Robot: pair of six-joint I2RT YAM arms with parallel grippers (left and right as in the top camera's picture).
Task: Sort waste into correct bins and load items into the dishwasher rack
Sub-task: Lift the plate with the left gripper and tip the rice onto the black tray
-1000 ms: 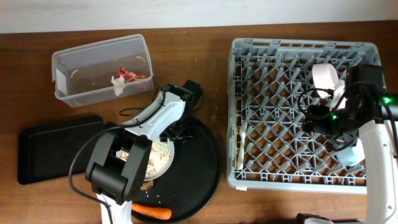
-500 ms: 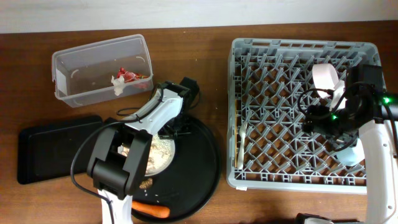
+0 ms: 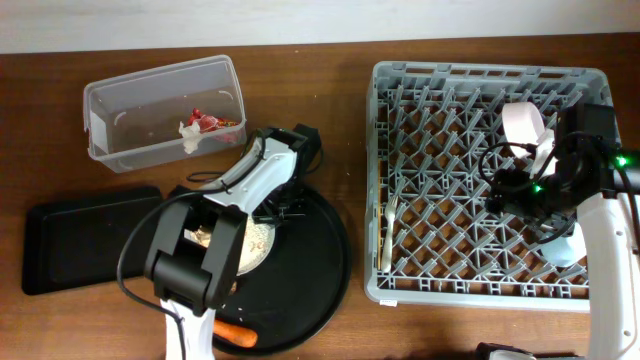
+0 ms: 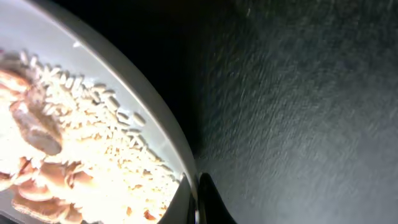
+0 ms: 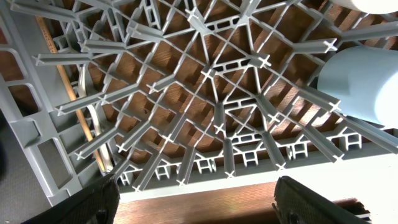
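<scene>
In the left wrist view my left gripper (image 4: 196, 188) is shut on the rim of the white plate (image 4: 134, 93), one finger on each side of the edge. Beige rice-and-pasta scraps (image 4: 68, 155) cover the plate. From overhead the plate (image 3: 256, 246) lies on the round black tray (image 3: 315, 270) under my left arm. An orange carrot (image 3: 236, 333) lies at the tray's near edge. My right gripper (image 5: 196, 199) stands open over the grey dishwasher rack (image 5: 205, 106), holding nothing. A pale blue cup (image 5: 364, 84) sits in the rack to its right.
The clear tub (image 3: 130, 95) at the back left holds a red wrapper (image 3: 207, 122) and a white scrap (image 3: 188, 137). The flat black tray (image 3: 85, 240) lies left of the round tray. In the rack (image 3: 440, 110) are a white fork (image 3: 388, 235) and a pink-white bowl (image 3: 524, 122).
My left gripper has closed onto the plate's rim. The round tray, with plate and carrot, has shifted a little to the left. The right arm has not moved.
</scene>
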